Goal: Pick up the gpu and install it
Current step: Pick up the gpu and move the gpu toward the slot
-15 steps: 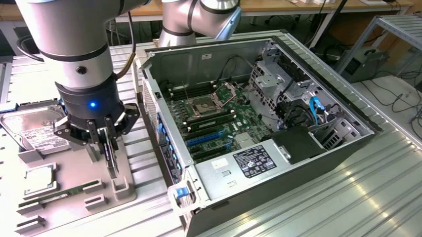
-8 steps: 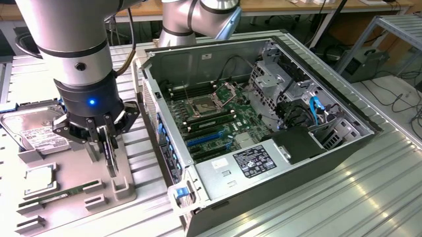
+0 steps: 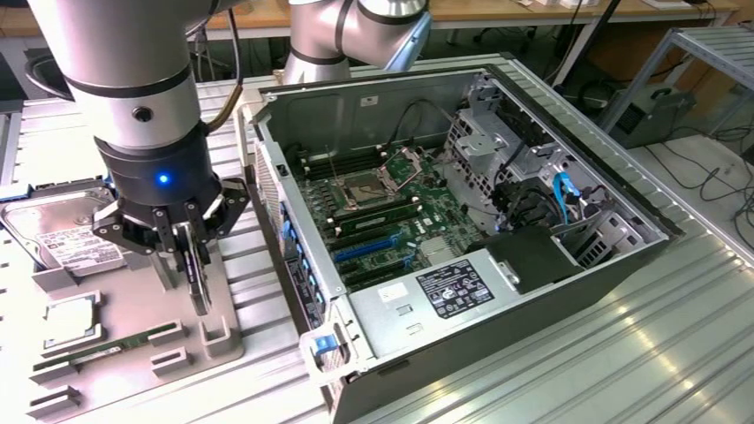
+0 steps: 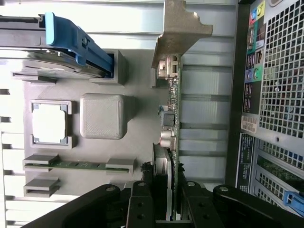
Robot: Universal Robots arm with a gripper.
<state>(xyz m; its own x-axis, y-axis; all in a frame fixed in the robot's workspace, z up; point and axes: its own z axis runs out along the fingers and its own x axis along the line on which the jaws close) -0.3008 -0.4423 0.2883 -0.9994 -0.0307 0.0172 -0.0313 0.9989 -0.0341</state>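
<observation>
The gpu (image 3: 198,281) is a thin green card seen edge-on, standing upright over the grey fixture plate (image 3: 141,305) at the exterior view's left. My gripper (image 3: 189,256) points down and is shut on the card's upper edge. In the wrist view the gpu (image 4: 172,111) runs away from the gripper (image 4: 169,194), with small components along it and its silver bracket (image 4: 178,28) at the far end. Whether its lower edge still touches the plate's holders I cannot tell. The open computer case (image 3: 566,141) lies beside the plate, at the exterior view's right.
On the plate lie a hard drive (image 3: 59,234), a CPU (image 3: 71,318) and a RAM stick (image 3: 106,349). Inside the case the motherboard shows blue slots (image 3: 365,249). The wrist view shows the case's rear panel (image 4: 275,95) close to the card.
</observation>
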